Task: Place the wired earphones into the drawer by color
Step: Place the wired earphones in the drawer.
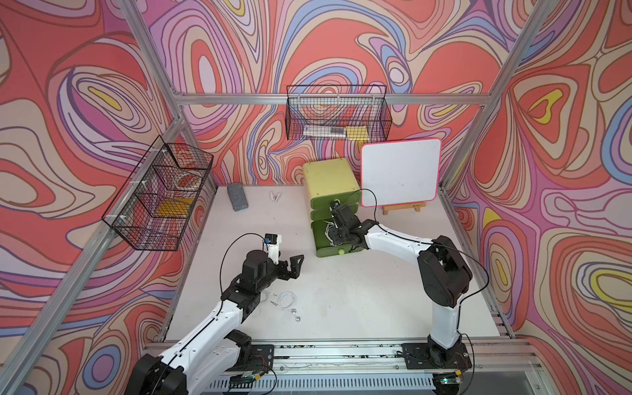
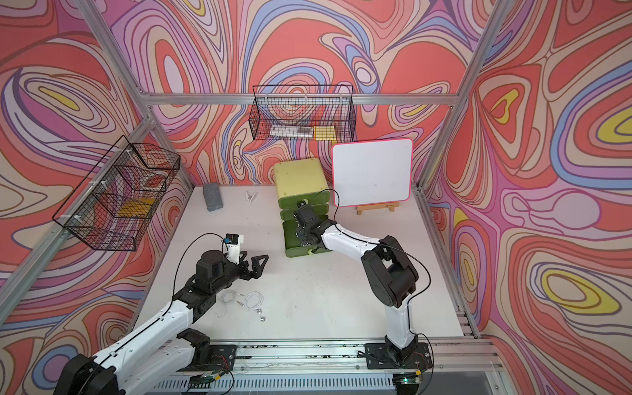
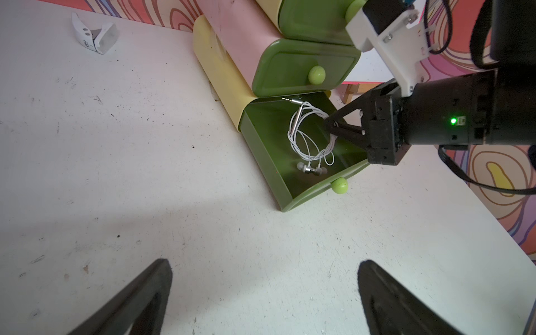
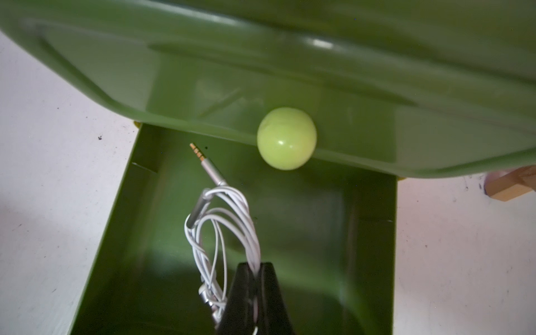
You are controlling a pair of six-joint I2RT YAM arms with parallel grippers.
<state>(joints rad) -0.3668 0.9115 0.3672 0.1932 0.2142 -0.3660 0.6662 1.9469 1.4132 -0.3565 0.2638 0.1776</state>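
Inside the pulled-out bottom drawer [image 3: 262,156], near the centre in both top views, the right pincer [image 4: 255,265] is clamped on a white earphone bundle [image 4: 245,217]. Lower left of centre, the left pincer [image 3: 265,262] hangs wide open over the worktop [image 1: 342,290], more white earphones [image 1: 285,301] lying loose below it.

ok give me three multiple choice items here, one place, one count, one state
1. Where is the white coiled earphone bundle gripped by the right hand?
A. in a wire basket
B. in the open bottom green plastic drawer
C. on the whiteboard

2. How many green drawers are pulled out?
A. none
B. one
C. three

3. The left hand is:
A. open, empty
B. shut, empty
C. shut on earphones

1 B, the bundle hangs between that drawer's walls; 2 B, the middle drawer and top drawer sit shut; 3 A, its fingers stand wide over bare white table.
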